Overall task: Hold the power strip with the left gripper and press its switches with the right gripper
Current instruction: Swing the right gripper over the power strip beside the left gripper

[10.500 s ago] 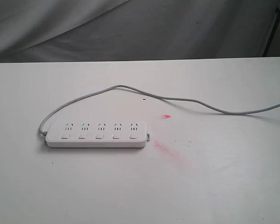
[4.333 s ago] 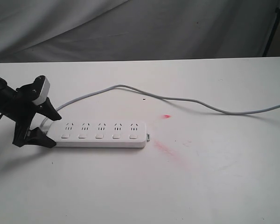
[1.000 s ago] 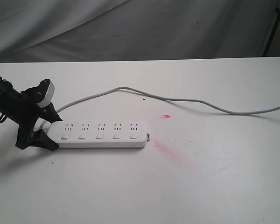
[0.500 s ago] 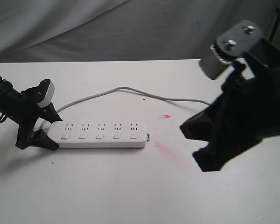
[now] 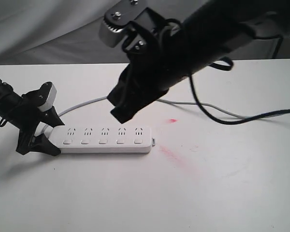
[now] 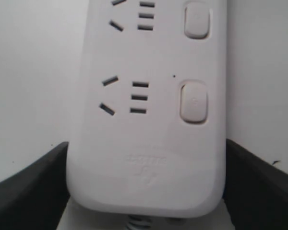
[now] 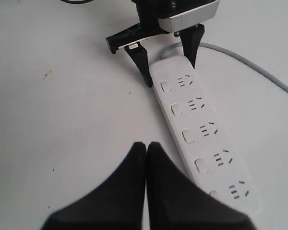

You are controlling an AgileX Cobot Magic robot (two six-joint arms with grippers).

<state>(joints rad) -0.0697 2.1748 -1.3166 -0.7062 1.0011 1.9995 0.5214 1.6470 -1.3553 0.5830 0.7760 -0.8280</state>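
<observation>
The power strip lies flat on the white surface, in the same place as before. The left hand still grips its cord end, with one finger pressed against each long side. The right hand, its fingers closed together on nothing, was over the right part of the surface a moment ago and has now swung across to hang above the strip, clear of the switches.

The right arm blocks the middle of the cord toward the back edge of the table. Left wrist view crops the power strip after two socket groups; its embossed lettering is unreadably blurred.
</observation>
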